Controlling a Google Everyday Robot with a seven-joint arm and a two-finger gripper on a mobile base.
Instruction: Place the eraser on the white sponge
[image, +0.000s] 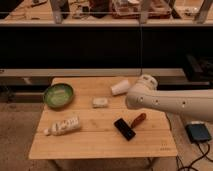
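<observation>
The eraser (124, 128), a flat black block, lies at an angle on the front right part of the wooden table (95, 142). The white sponge (100, 102), a small pale pad, sits near the table's middle, behind and to the left of the eraser. My white arm comes in from the right. The gripper (140, 95) at its rounded left end hangs over the table's right side, to the right of the sponge and behind the eraser. Nothing shows in its grasp.
A green bowl (58, 95) stands at the back left. A white paper cup (120, 87) lies on its side at the back. A white bottle (64, 126) lies at the front left. A reddish-brown stick (138, 119) rests beside the eraser. A dark box (198, 133) sits on the floor, right.
</observation>
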